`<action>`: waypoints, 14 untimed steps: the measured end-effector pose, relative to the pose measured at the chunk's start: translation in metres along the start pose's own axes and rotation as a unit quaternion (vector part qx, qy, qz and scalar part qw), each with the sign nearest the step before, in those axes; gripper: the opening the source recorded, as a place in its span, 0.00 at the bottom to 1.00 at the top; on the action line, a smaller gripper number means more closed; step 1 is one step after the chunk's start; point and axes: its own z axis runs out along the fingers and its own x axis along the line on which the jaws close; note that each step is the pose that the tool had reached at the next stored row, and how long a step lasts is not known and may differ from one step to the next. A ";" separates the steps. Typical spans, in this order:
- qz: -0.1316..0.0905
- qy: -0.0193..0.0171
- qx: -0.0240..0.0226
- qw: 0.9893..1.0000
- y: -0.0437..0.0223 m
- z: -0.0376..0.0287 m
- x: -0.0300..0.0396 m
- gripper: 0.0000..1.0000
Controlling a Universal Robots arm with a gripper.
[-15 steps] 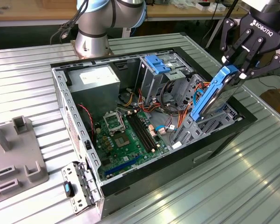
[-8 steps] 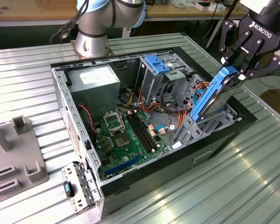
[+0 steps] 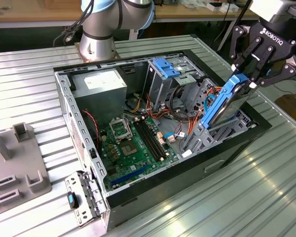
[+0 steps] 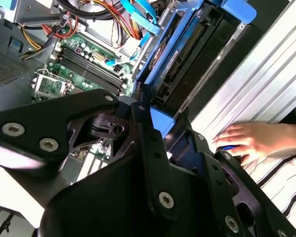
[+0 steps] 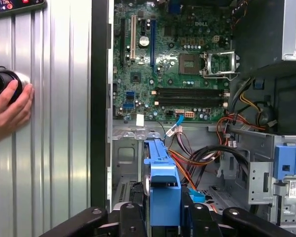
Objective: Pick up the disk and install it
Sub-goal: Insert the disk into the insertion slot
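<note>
Your gripper (image 3: 244,79) is clamped on the top edge of the disk (image 3: 224,104), holding it steeply tilted with its lower end down in the open computer case (image 3: 64,94) at the exterior view's right. How that lower end meets the bay is hard to make out. Beyond, in the first wrist view, a hand (image 5: 7,111) rests on the table (image 5: 64,98), cut off by the frame edge.

Tool (image 3: 247,78) closed around the disk (image 3: 226,104)
</note>
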 end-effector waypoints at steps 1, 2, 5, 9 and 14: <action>0.000 0.000 0.001 1.000 0.0006 0.0027 0.0001 0.37; 0.000 0.000 0.003 1.000 0.0010 0.0050 0.0002 0.37; 0.000 0.000 0.005 1.000 0.0032 0.0138 0.0007 0.37; 0.000 0.000 0.006 1.000 0.0059 0.0254 0.0014 0.37; 0.000 0.000 0.006 1.000 0.0067 0.0371 0.0019 0.37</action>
